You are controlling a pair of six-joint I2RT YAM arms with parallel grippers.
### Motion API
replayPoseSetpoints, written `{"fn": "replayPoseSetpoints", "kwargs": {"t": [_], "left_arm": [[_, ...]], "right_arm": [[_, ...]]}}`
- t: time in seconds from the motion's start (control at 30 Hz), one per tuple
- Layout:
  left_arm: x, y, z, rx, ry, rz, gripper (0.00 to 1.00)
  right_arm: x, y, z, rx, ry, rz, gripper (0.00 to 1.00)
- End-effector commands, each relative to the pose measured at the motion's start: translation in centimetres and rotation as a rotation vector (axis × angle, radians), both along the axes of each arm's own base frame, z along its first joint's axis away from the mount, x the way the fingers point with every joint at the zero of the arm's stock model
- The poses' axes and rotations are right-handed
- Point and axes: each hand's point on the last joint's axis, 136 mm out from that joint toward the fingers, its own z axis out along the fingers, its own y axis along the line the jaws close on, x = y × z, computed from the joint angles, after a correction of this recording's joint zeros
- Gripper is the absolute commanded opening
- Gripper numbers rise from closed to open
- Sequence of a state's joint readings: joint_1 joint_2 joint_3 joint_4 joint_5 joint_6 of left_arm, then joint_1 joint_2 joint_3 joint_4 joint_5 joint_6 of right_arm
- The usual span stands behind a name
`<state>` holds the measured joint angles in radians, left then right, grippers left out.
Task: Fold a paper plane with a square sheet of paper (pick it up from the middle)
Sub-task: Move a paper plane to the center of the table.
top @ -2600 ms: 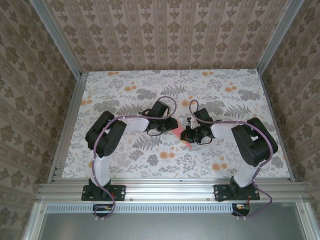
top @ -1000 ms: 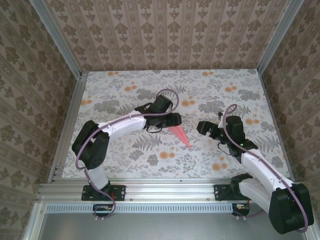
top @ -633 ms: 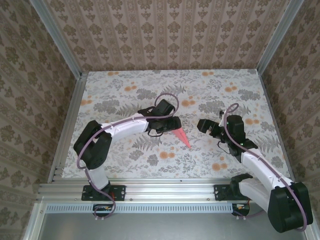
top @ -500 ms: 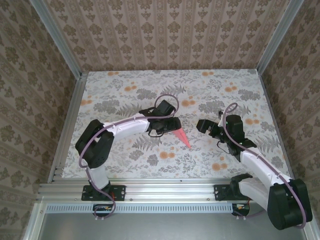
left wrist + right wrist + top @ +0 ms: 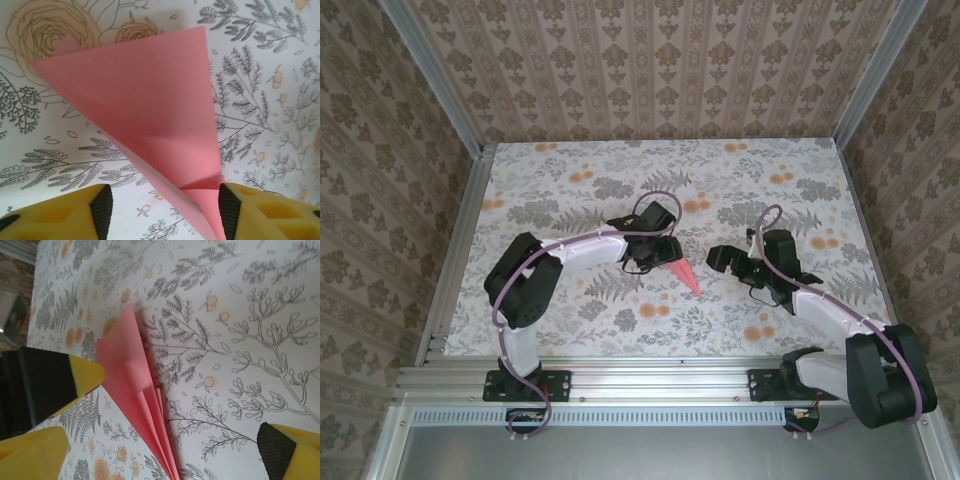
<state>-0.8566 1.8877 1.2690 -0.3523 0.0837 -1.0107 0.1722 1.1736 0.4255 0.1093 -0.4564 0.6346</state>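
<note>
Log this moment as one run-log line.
paper plane: folded, on table | left gripper: open, astride the plane | right gripper: open, apart from it

Paper plane (image 5: 150, 110) cut off at lower edge between left fingers (image 5: 65, 210), upper end hidden overhead

The paper plane (image 5: 150, 115) is plain salmon pink, a shade darker along its creases. The table (image 5: 570, 190) beneath it is white, printed with grey ferns and leaves and small orange flowers. The left gripper (image 5: 162, 210) and right gripper (image 5: 181, 407) have yellow fingers (image 5: 50, 217) faced with black pads (image 5: 102, 210). The walls (image 5: 670, 70) carry beige-brown floral stripes.
</note>
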Motion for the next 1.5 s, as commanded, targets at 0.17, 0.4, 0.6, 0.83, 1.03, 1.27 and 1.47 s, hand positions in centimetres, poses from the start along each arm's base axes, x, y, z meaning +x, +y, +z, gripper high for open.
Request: {"fn": "replayPoseSetpoints", "kwargs": {"t": [0.17,0.4,0.6,0.83,1.03,1.27,1.47], "left_arm": [[0.0,-0.1,0.1,-0.001,0.006,-0.012,0.41],[-0.6,0.8,-0.2,0.007,0.01,-0.036,0.28],[-0.8,1.3,-0.4,-0.025,0.017,-0.036,0.18],[-1.0,2.1,0.0,-0.061,-0.021,-0.066,0.0],[-0.7,2.2,0.4,-0.152,-0.085,-0.219,0.0],[-0.7,3.1,-0.7,-0.162,-0.095,-0.319,0.0],[-0.6,4.0,-1.3,-0.184,-0.08,-0.335,0.0]], "right_arm": [[1.0,1.2,0.5,0.055,0.035,0.043,1.0],[0.7,1.5,-0.1,0.031,0.085,0.073,1.0],[0.7,2.1,0.0,0.024,0.088,0.091,1.0],[-0.1,3.9,0.2,-0.036,0.074,0.194,0.84],[-1.2,5.7,0.1,-0.105,0.037,0.314,0.57],[-1.8,7.6,-0.9,-0.161,0.076,0.396,0.56],[-1.0,8.8,-2.3,-0.174,0.129,0.397,0.59]]}}
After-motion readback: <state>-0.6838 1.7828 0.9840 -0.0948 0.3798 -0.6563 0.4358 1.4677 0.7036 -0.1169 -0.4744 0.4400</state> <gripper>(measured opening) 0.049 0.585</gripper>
